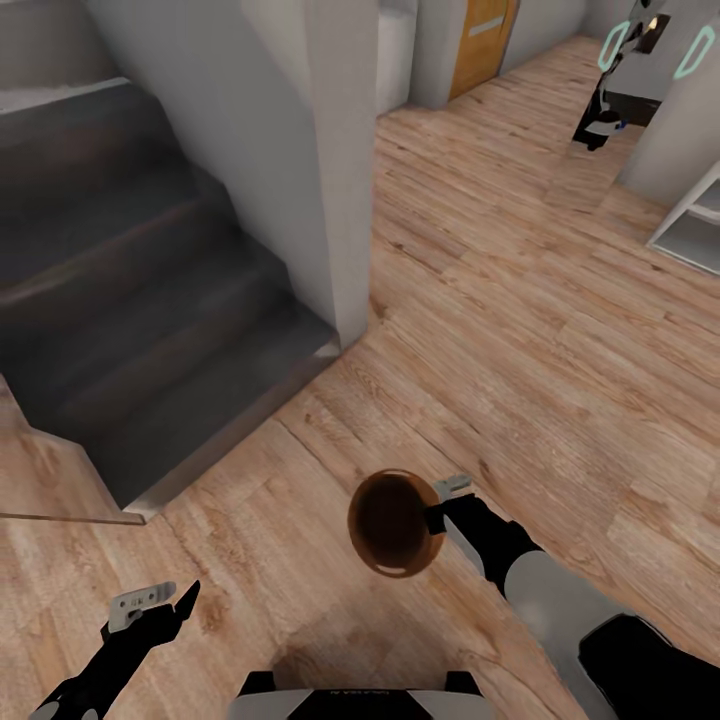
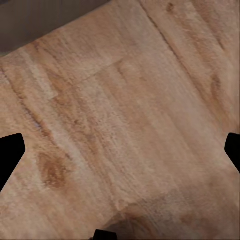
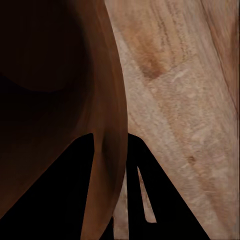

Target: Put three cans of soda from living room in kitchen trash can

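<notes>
Now the right gripper (image 1: 447, 505) clamps the bin (image 1: 392, 520) by its rim over plank floor (image 1: 520, 300); left gripper (image 1: 160, 600) gapes empty; dark stairs (image 1: 130, 300) rise far left, beside a white pillar (image 1: 345, 150).

Light wood plank floor (image 1: 480, 300), boards running diagonally from far left to near right, with darker knots and grain streaks. Dark grey staircase (image 1: 150, 300) standing on it at left, bottom step meeting the boards along a pale edge. White wall corner (image 1: 340, 170) rising from the floor just beside the stairs. White shelf unit (image 1: 695, 225) resting on the boards at far right. Orange-brown door (image 1: 482, 40) far back, at floor level.
</notes>
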`<state>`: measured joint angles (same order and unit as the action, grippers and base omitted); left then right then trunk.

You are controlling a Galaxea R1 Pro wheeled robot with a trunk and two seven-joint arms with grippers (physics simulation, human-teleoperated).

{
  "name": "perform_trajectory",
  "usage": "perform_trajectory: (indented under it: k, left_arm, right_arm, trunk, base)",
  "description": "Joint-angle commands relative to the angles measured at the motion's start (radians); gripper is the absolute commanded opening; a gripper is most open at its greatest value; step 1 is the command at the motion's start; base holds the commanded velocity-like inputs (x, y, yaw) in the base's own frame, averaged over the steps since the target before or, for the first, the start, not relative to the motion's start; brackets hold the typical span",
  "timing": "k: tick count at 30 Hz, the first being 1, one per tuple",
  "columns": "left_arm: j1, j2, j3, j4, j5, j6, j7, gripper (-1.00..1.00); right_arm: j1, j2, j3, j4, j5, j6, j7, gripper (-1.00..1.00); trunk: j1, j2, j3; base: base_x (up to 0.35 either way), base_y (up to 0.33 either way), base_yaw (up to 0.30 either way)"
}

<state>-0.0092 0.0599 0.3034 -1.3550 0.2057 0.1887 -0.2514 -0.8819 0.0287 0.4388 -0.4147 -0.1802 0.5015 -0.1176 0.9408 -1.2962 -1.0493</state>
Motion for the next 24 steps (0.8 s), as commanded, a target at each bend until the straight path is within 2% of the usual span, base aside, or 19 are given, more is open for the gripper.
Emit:
perform_trajectory:
  k: [1, 2, 5, 9, 13, 14, 18, 19, 22, 24]
  left_arm:
    - [0.0, 0.0, -0.001, 0.0, 0.0, 0.0, 0.0, 1.0]
    - [0.0, 0.0, -0.008, 0.0, 0.0, 0.0, 0.001, 1.0]
    - [0.0, 0.0, -0.017, 0.003, -0.001, -0.001, 0.002, 1.0]
    - [-0.001, 0.0, -0.021, 0.011, -0.001, -0.01, 0.003, 1.0]
    - [-0.001, 0.0, -0.022, 0.014, -0.001, -0.016, 0.002, 1.0]
    - [-0.001, 0.0, -0.022, 0.014, -0.001, -0.017, 0.002, 1.0]
    - [0.0, 0.0, -0.023, 0.015, 0.0, -0.018, 0.002, 1.0]
    - [-0.001, 0.0, -0.023, 0.015, -0.001, -0.018, 0.001, 1.0]
    - [0.0, 0.0, -0.023, 0.015, -0.001, -0.018, 0.001, 1.0]
    - [0.0, 0.0, -0.023, 0.015, 0.0, -0.019, 0.0, 1.0]
  right_arm:
    - [0.006, -0.021, 0.005, -0.019, -0.01, -0.001, 0.018, -1.0]
    - [0.022, -0.049, 0.009, -0.047, -0.01, -0.001, 0.037, -1.0]
    - [0.044, -0.077, 0.012, -0.081, -0.01, -0.001, 0.05, -1.0]
    - [0.073, -0.097, 0.027, -0.116, -0.009, -0.001, 0.056, -1.0]
    - [0.108, -0.127, 0.04, -0.181, -0.009, -0.002, 0.059, -1.0]
    - [0.136, -0.152, 0.042, -0.249, -0.011, -0.002, 0.061, -1.0]
    - [0.187, -0.182, 0.042, -0.356, -0.012, 0.0, 0.067, -1.0]
    - [0.215, -0.193, 0.04, -0.412, -0.013, 0.002, 0.069, -1.0]
    - [0.255, -0.207, 0.038, -0.493, -0.014, 0.005, 0.07, -1.0]
    - [0.305, -0.229, 0.037, -0.587, -0.017, 0.007, 0.071, -1.0]
  trunk:
    - [-0.004, 0.007, 0.003]
    - [-0.008, 0.014, 0.006]
    - [-0.019, 0.035, 0.016]
    - [-0.035, 0.063, 0.028]
    - [-0.05, 0.091, 0.041]
    - [-0.054, 0.098, 0.044]
    - [-0.069, 0.126, 0.057]
    - [-0.073, 0.133, 0.06]
    - [-0.084, 0.154, 0.069]
    - [-0.092, 0.168, 0.075]
  base:
    - [0.0, 0.0, 0.0]
    - [0.0, 0.0, 0.0]
    - [0.0, 0.0, 0.0]
    - [0.0, 0.0, 0.0]
    - [0.0, 0.0, 0.0]
    - [0.0, 0.0, 0.0]
    - [0.0, 0.0, 0.0]
    - [0.0, 0.0, 0.0]
    - [0.0, 0.0, 0.0]
    - [0.0, 0.0, 0.0]
